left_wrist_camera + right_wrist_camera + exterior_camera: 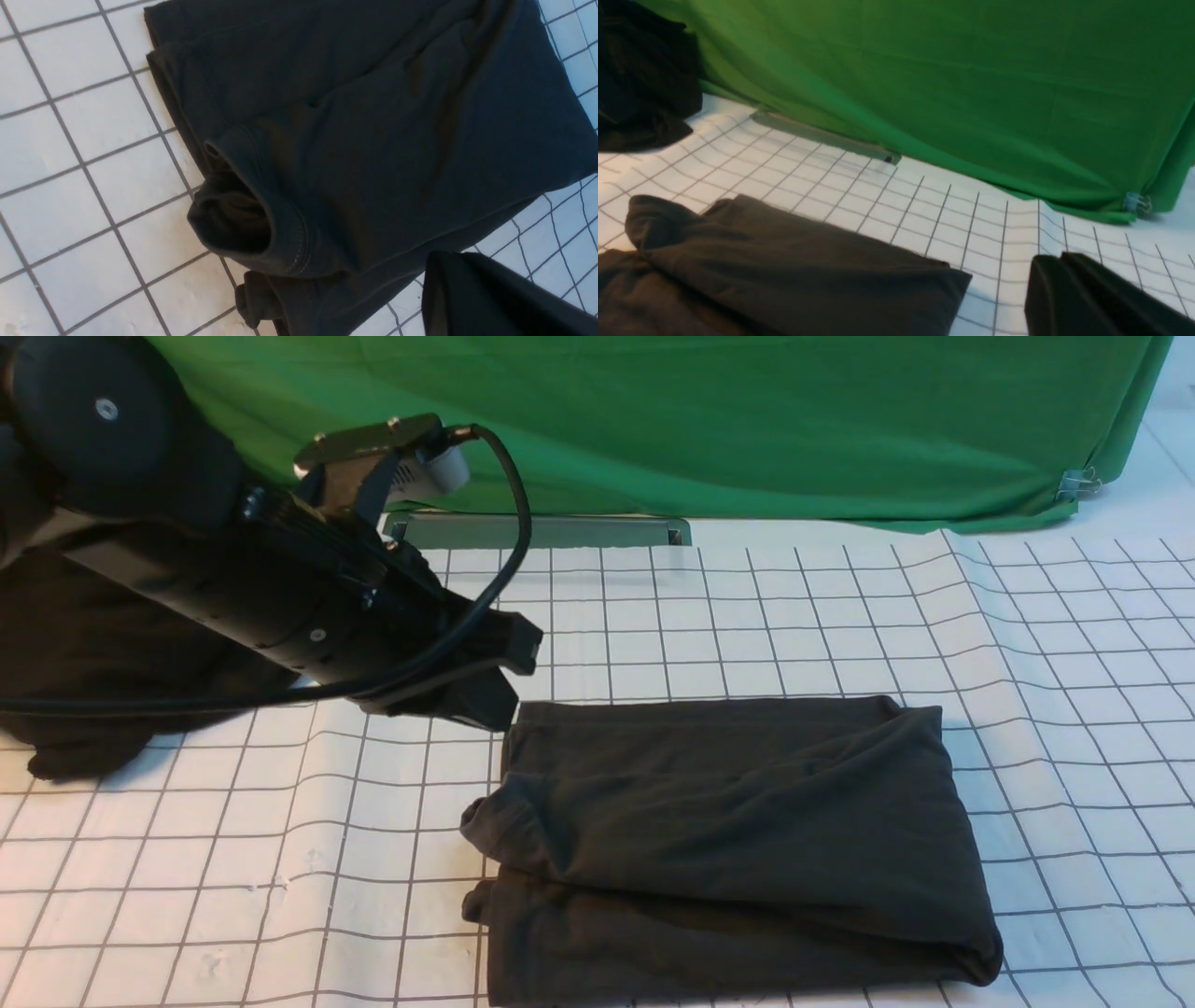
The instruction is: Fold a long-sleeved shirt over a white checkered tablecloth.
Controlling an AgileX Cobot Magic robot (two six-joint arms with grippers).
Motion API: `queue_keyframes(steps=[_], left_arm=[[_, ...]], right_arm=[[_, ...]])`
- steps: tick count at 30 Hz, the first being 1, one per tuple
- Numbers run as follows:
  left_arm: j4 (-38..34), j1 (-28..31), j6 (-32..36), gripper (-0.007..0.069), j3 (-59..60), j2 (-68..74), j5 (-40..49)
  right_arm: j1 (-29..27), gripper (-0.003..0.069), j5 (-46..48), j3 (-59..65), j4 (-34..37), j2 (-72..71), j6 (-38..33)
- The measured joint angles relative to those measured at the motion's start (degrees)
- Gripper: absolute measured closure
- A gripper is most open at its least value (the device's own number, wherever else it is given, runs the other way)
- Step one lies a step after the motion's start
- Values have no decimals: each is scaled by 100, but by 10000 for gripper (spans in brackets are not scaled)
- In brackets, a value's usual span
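The long-sleeved shirt (738, 831) lies folded into a thick charcoal rectangle on the white checkered tablecloth (747, 616), with a sleeve cuff (285, 233) poking out on its left side. Its white print is hidden. My left gripper (509, 686) hovers at the shirt's far left corner, apart from the cloth. In the left wrist view this gripper (439, 273) is shut and holds nothing. My right gripper (1052, 263) is out of the front view. It is shut and empty over bare tablecloth (962, 219), just beside the shirt's edge (784, 261).
A deeper black heap of cloth (75, 644) lies at the far left, partly behind my left arm. The green cloth (700, 420) hangs along the back, held by a clip (1078, 481). A grey metal bar (541, 530) lies at its foot.
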Motion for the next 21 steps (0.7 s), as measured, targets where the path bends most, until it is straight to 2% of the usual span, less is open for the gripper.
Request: queue_keyframes(steps=[5,14,21], left_arm=[[188,0,111,624,0,0,34],[420,0,171,624,0,0,107],[445,0,216,623,0,0,-301]], right_arm=[[0,660,-1095,602,4,-25,-12],[0,627,-1339,635,9,-35,-12],[0,604,-1339,640,9,-35,-12]])
